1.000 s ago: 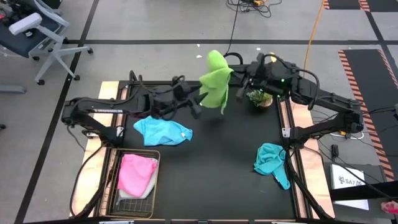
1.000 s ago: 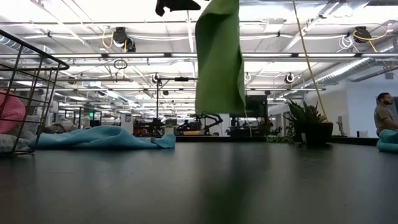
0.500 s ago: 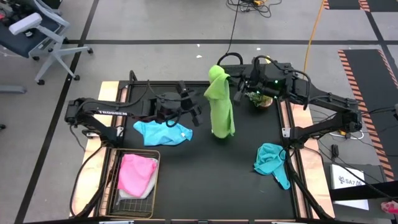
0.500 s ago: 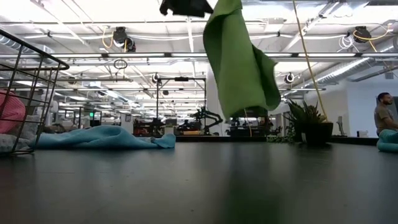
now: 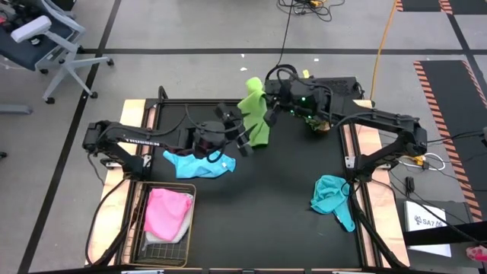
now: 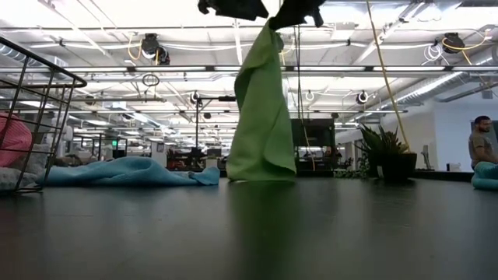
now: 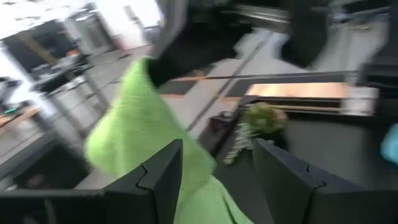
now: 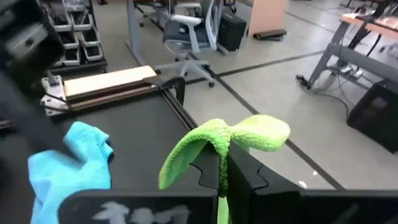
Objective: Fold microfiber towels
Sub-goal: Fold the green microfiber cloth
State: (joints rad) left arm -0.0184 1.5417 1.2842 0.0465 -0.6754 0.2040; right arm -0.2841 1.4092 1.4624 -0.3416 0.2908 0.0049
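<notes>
Since the earlier frames the lime towel (image 5: pixel 255 114) has come down: it swung clear of the desk (image 5: pixel 289 221) a moment ago, and now its lower hem brushes the surface while the top corner has shifted away from the plant (image 5: pixel 316 120).

Taking the plant as landmark and going left to right: farthest from it, in the wire basket (image 5: pixel 163 247) at the near left corner, lies the pink towel (image 5: pixel 167 213). Nearer the plant, left of it, the light blue towel (image 5: pixel 199 161) lies crumpled flat. Above that, the left gripper (image 5: pixel 245 139) hovers just beside the lime towel's hanging edge; its fingers (image 7: pixel 163 180) stand apart with green cloth showing between them, but they are not visibly clamped on it. The lime towel hangs just left of the plant, pinched at one corner by the right gripper (image 5: pixel 268 116), whose fingers (image 8: pixel 208 163) are closed on the fold. On the near side of the plant, by the right edge, sits the teal towel (image 5: pixel 332 196) in a heap.

The cloth looks light and thoroughly limp: it drapes straight down from its single held corner and buckles where it meets the desk, so it will not hold a shape unaided. It looks grippy rather than slippery, and nothing about it is fragile. A second corner along the top or hanging edge looks like the sensible place for the left fingers, so the towel can be stretched square before it is laid down.
</notes>
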